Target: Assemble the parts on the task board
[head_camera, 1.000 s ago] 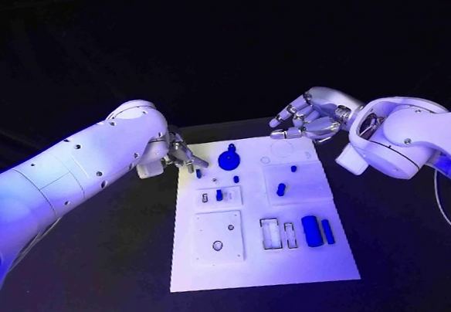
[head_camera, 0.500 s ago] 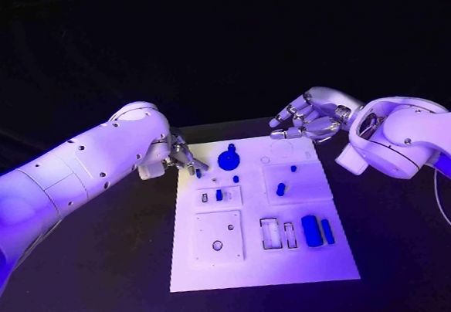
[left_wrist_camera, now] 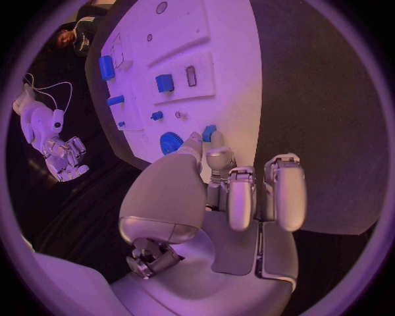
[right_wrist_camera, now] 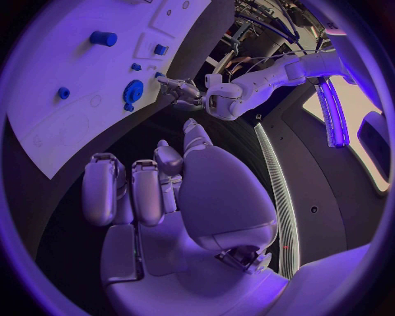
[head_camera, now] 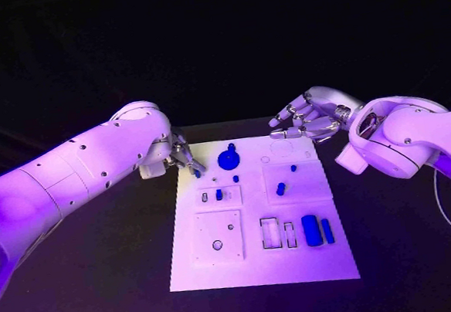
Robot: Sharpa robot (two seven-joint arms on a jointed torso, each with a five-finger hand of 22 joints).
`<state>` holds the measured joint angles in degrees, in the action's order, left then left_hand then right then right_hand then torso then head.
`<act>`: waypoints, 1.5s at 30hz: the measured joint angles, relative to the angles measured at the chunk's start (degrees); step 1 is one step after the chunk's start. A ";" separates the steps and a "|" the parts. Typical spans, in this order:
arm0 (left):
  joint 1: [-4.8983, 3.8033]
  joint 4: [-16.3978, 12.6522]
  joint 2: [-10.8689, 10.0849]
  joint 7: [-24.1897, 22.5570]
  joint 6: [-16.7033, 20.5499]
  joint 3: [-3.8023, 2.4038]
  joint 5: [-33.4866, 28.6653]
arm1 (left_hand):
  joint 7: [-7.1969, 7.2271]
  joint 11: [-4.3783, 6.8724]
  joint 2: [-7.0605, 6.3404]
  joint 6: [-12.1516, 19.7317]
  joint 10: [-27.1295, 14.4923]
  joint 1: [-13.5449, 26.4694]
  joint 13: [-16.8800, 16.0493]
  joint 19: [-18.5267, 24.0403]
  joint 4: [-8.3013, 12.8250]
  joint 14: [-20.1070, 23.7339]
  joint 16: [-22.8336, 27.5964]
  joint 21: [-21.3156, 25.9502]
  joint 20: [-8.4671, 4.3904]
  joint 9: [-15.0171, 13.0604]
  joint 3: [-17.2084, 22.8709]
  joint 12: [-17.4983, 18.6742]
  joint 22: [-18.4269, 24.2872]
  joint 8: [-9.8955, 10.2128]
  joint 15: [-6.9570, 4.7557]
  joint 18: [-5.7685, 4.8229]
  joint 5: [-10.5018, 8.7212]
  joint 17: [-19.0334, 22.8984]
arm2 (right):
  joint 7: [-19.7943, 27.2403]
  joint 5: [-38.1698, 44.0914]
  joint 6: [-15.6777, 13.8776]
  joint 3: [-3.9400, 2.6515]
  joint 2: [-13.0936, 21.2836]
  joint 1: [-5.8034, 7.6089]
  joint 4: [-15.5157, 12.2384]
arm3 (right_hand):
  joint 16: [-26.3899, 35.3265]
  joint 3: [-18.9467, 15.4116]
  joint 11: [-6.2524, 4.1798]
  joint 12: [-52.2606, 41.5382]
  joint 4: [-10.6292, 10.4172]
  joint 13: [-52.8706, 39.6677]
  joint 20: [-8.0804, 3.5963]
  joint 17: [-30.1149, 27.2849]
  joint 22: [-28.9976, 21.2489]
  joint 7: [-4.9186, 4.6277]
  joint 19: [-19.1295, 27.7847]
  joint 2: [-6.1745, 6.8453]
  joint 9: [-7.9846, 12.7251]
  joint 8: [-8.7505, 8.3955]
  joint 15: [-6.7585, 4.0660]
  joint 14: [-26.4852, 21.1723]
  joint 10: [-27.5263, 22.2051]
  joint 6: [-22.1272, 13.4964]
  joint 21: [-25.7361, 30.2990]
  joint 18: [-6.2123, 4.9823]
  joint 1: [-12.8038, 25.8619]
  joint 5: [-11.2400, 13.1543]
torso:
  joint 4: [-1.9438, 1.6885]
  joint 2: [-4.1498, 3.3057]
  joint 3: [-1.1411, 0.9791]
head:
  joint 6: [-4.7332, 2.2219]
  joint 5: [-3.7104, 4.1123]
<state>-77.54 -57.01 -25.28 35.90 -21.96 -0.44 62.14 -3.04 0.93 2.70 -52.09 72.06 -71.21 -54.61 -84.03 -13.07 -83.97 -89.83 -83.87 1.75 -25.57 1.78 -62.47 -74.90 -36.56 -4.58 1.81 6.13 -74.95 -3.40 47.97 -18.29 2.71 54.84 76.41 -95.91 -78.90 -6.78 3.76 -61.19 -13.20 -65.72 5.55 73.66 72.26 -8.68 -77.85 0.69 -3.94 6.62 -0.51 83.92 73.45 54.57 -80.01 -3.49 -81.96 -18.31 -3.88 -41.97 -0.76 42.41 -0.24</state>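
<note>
Left hand (head_camera: 178,160): fingertips at small blue peg (left_wrist_camera: 209,133) at white rectangular task board's (head_camera: 265,264) far left corner.
Right hand (head_camera: 309,121): fingers curled, empty, beyond board's far right corner.

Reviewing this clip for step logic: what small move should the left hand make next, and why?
Probably close on and lift the small blue part at the task board's far left edge. The left hand's fingertips already sit at it, while the right hand hovers empty beyond the board.

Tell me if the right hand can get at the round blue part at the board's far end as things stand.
Probably yes. The right hand hovers empty over the task board's far edge, with bare board between it and the round blue part. The left hand is close on the other side.
</note>
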 measured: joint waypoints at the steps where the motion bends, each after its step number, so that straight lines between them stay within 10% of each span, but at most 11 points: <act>1: 0.00 0.04 0.01 -0.01 0.00 0.00 0.00 | 0.00 0.00 0.05 0.00 0.00 -0.44 0.08 0.00 0.22 0.00 0.00 0.00 0.00 0.06 0.22 0.00 0.00 0.00 0.00 0.00 0.02 0.00 | 0.00 0.00 0.00 0.00 0.00 0.00 0.00 | 0.00 0.00 0.00 0.00 0.00 0.00 0.00 0.00 0.00 0.00 0.00 0.00 0.00 0.00 0.00 0.00 0.00 0.00 0.00 0.00 0.00 0.00 | 0.00 0.00 0.01 | 0.01 0.00; 13: 0.00 0.77 0.52 -0.42 -0.03 0.01 -0.02 | 0.29 0.32 0.80 0.56 -0.35 -6.82 0.83 0.10 5.11 -0.02 0.00 0.00 -0.15 0.73 6.55 0.65 -0.01 0.82 -0.02 0.00 0.27 0.01 | 0.02 0.00 0.06 0.00 -0.01 0.00 -0.06 | 0.00 0.00 0.00 0.00 0.00 0.02 0.00 0.00 0.00 0.00 0.00 0.00 0.00 0.00 0.00 0.00 0.00 0.00 0.00 0.00 0.00 0.00 | 0.05 -0.01 0.02 | 0.16 -0.03; 17: 0.03 0.49 0.19 -0.68 0.05 0.00 -0.10 | 0.20 0.38 0.28 1.25 -0.62 -8.88 1.65 -0.01 3.16 -0.12 0.00 0.00 -0.42 1.12 9.39 1.75 -0.05 1.64 -0.12 0.00 1.14 0.01 | 0.03 0.00 0.09 0.00 0.00 0.00 -0.08 | 0.00 0.00 0.00 -0.37 0.00 -0.16 0.00 0.00 0.00 0.00 0.00 0.00 0.00 0.00 0.00 0.00 0.00 0.00 0.00 0.00 0.00 -0.23 | 0.05 -0.01 0.01 | 0.25 0.00; 20: 0.24 -0.28 -0.51 -0.90 0.24 0.09 -0.31 | -0.02 -0.12 -2.07 1.23 -0.12 -6.93 2.12 -0.01 0.10 -0.12 0.00 0.24 -0.42 0.37 14.50 1.75 -0.04 0.61 -0.12 0.00 1.65 0.01 | 0.03 0.00 0.11 0.00 0.00 0.00 -0.07 | 0.00 0.00 0.00 -0.38 0.00 -0.16 0.00 0.00 0.00 0.00 0.00 0.00 0.00 0.00 0.00 0.00 0.00 0.00 0.00 0.00 0.00 -0.23 | 0.05 0.00 0.01 | 0.31 0.09; 26: 0.57 -3.08 -2.55 -1.27 1.11 0.26 -1.64 | -0.03 0.02 -6.12 1.22 0.03 -2.88 2.16 -0.01 2.24 -0.13 0.00 0.23 -0.42 -0.64 23.04 1.75 -0.04 -0.69 -0.13 0.00 1.81 0.02 | 0.04 0.00 0.14 0.00 0.04 -0.01 -0.05 | 0.00 0.00 0.00 -0.38 0.00 -0.16 0.00 -0.05 -0.05 0.00 0.00 0.00 0.00 0.00 0.00 0.00 0.00 0.00 0.00 0.00 0.00 -0.23 | -0.04 0.06 0.01 | 0.34 0.10; 45: 0.91 -18.69 -13.16 -3.44 10.16 0.99 -7.33 | 0.40 0.78 -10.03 -0.45 3.86 1.67 -1.63 -0.01 5.58 -0.12 0.00 -0.57 -0.42 -1.40 28.69 -1.24 -0.03 -1.79 -0.12 0.00 7.84 0.03 | 0.05 -0.03 0.26 0.05 0.13 -0.02 0.05 | 0.00 0.00 0.00 -0.37 0.00 -0.13 0.00 -0.05 -0.05 0.00 0.00 0.00 0.00 0.00 0.00 0.00 0.00 0.00 0.00 0.00 0.00 -0.23 | -0.10 0.08 0.03 | 0.21 -0.47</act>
<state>-76.63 -75.70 -38.44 32.46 -11.80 0.55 54.81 -2.64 1.71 -7.33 -52.53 75.92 -69.54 -56.24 -84.04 -7.49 -84.09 -89.83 -84.44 1.33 -26.96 30.47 -63.71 -74.93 -38.35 -4.70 1.81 13.97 -74.92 -3.35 47.94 -18.03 2.76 54.97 76.39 -95.87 -78.90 -6.78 3.76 -61.56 -13.20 -65.85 5.55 73.61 72.21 -8.68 -77.85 0.69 -3.94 6.62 -0.51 83.92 73.45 54.57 -80.01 -3.49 -81.96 -18.54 -3.98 -41.89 -0.74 42.62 -0.71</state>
